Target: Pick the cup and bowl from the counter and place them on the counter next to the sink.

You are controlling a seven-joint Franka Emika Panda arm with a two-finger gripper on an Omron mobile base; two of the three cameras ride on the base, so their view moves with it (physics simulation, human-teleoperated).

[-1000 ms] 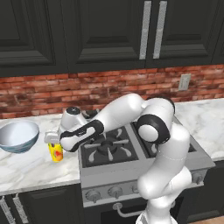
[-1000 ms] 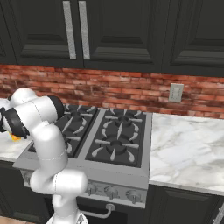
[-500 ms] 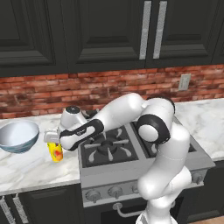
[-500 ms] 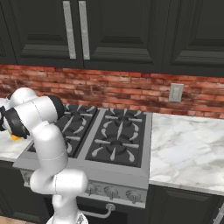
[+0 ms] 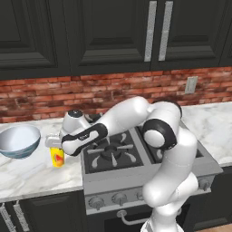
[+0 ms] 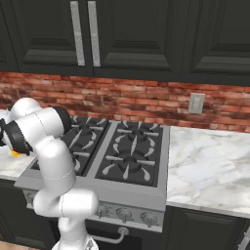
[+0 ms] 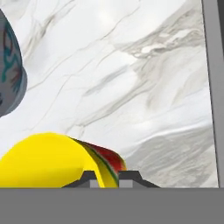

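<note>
The yellow cup (image 5: 57, 157) with a red mark stands on the white marble counter (image 5: 31, 174), just left of the stove. My gripper (image 5: 53, 144) hangs over it from above, shut on the cup's rim. In the hand view the cup (image 7: 52, 162) fills the lower left, and its wall sits pinched between my gripper's (image 7: 109, 178) two dark tips. The wide bowl (image 5: 18, 140), white inside and blue-grey outside, rests on the counter a short way left of the cup; its patterned side (image 7: 8, 83) shows at the hand view's left edge. The sink is out of view.
A black gas stove (image 5: 118, 154) lies right of the cup, its grey edge (image 7: 212, 87) close by in the hand view. A red brick wall (image 5: 54, 95) and dark cabinets (image 5: 108, 31) rise behind. More marble counter (image 6: 210, 166) runs right of the stove.
The jaws have gone from wide open to shut on the cup's rim. The arm and the cup have hardly moved, and the bowl has stayed put.
</note>
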